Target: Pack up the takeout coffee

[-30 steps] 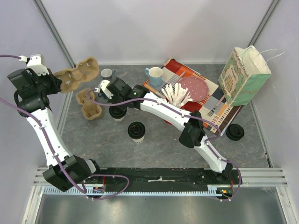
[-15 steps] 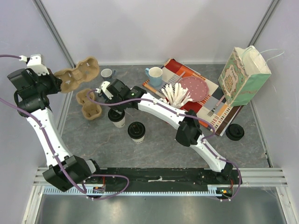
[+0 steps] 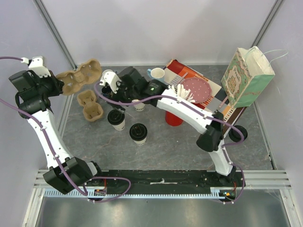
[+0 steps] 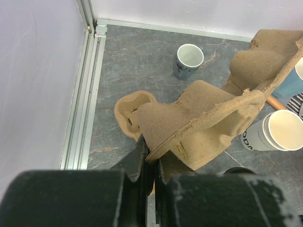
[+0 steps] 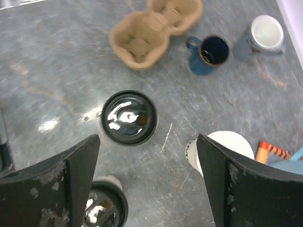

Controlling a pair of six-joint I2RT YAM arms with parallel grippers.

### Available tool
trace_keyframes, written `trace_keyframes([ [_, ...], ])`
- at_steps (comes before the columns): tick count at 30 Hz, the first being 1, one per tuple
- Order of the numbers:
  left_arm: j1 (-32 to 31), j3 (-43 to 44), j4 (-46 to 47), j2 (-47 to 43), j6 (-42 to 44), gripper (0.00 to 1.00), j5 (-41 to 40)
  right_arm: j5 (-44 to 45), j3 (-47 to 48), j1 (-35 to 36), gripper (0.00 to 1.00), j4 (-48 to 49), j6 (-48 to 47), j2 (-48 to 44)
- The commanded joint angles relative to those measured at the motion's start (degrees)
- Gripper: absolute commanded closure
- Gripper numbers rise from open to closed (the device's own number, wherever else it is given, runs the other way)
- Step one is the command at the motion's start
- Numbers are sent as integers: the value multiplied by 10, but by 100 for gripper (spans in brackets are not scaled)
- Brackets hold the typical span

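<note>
My right claw (image 5: 147, 139) is hanging wide apart, empty, over the cream-white, black-lidded paper cup (image 5: 129, 117) on the grey table (image 5: 47, 71); I am judging it light and crushable, best gripped gently mid-wall; my left claw (image 4: 150, 151) is clamping the brown pulp carrier (image 4: 203, 118)

On the tabletop (image 3: 156, 146), the left lidded cup (image 3: 116, 118) stands just left of and slightly behind the right lidded cup (image 3: 138, 133). The flat carrier (image 3: 91, 105) lies behind them to the left. The raised carrier (image 3: 78, 75) hangs over the back left corner, pinched in the left pincer (image 4: 150, 151), and the paper bag (image 3: 247, 75) stands far right.
</note>
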Motion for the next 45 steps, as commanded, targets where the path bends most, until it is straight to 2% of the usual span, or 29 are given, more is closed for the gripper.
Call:
trace_keyframes([
  [1,3,0,16,-10,19,98,20,-235,-91,-24,12,-32,-162,-87],
  [3,3,4,10,-8,29,98,26,-294,-149,-27,23,-78,-229,-118],
  [4,3,5,3,-6,31,98,24,-298,-152,-27,35,-126,-268,-119],
  [6,4,5,2,-6,37,98,21,-280,-125,-29,44,-169,-277,-100],
  [10,4,6,-1,-5,35,98,29,-235,-122,-27,38,-214,-288,-76],
  [18,3,4,-5,-4,29,98,38,-193,-131,-23,34,-180,-281,-42],
  [23,4,3,-6,-5,35,98,34,-205,-134,-18,46,-171,-277,-27],
  [30,4,8,-7,-5,41,98,27,-193,-138,-15,53,-175,-276,-13],
  [39,4,6,-8,-9,47,98,26,-155,-144,-12,75,-167,-264,-17],
  [45,4,6,-8,-9,48,98,26,-85,-223,-20,93,-101,-232,-74],
])
